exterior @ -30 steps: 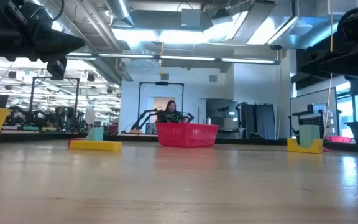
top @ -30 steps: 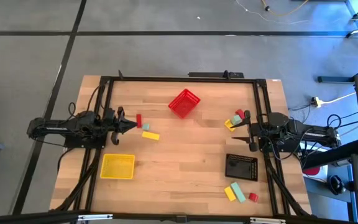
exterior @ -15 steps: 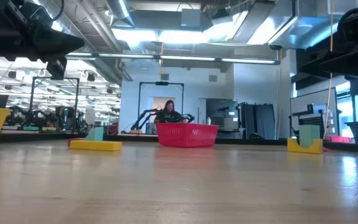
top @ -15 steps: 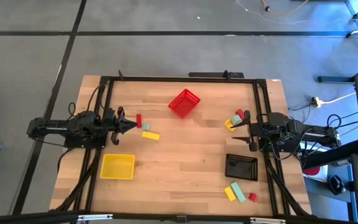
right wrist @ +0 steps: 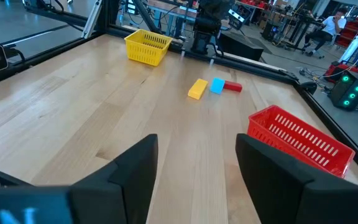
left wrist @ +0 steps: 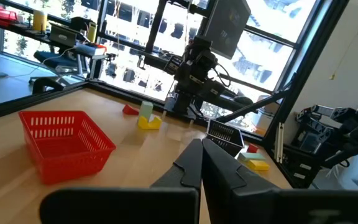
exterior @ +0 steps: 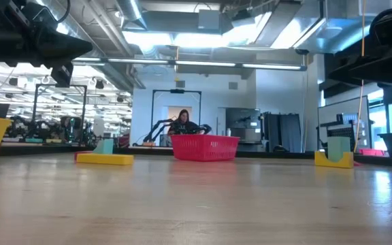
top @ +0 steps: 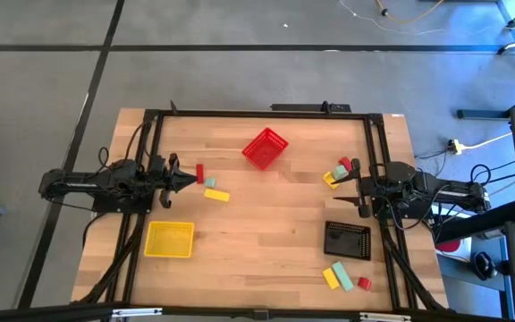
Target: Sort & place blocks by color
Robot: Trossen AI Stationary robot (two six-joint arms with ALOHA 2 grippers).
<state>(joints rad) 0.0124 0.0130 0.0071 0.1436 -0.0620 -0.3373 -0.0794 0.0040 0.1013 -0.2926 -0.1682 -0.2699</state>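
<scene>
Left gripper [top: 186, 182], fingers pressed together and empty, sits mid-left beside tightly clustered blocks [top: 209, 186]; right gripper [top: 358, 190], fingers wide, mid-right; grabbing one block risks nudging its neighbours.

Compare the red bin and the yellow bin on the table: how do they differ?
The red bin sits turned at an angle near the table's far middle; the yellow bin lies square to the table edges at the near left. The yellow bin stands nearer the three blocks by the left hand. Both are open mesh bins and look empty.
</scene>
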